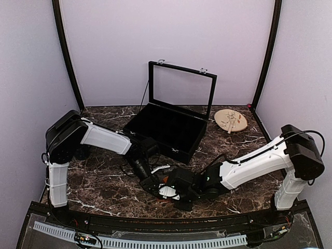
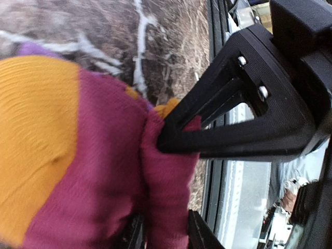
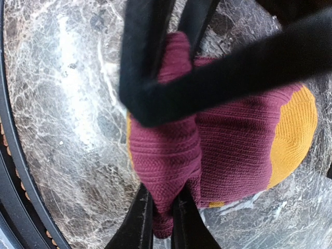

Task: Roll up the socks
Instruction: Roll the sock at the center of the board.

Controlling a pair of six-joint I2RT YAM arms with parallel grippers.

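Left arm (image 1: 98, 137) comes in from left of the open black case (image 1: 171, 129), crossing bare marble table (image 1: 98, 189); open room between the case and the left wall. Left gripper (image 2: 165, 234) sits low in front of the case, toward the near table edge. Its fingers (image 2: 201, 236) stand partly apart, one on each side of a raised maroon fold of the striped sock (image 2: 88, 171). The tips are cut off at the bottom of the frame, so cannot tell whether they press the cloth. Sock lies on the marble in front of the case, with maroon and orange bands and a bit of purple at one end. Right gripper (image 3: 162, 222) is nearly closed, pinching a maroon ridge of the sock between its fingers (image 3: 139, 220). The two grippers crowd close together over the sock; from overhead the wrists cover it except for an orange-red sliver. Right arm (image 1: 259, 163) reaches in from right of the case, bare marble beneath it. Wooden disc (image 1: 231, 120) lies just right of the case, well apart from the grippers. Pale walls close in on three sides; case lid upright
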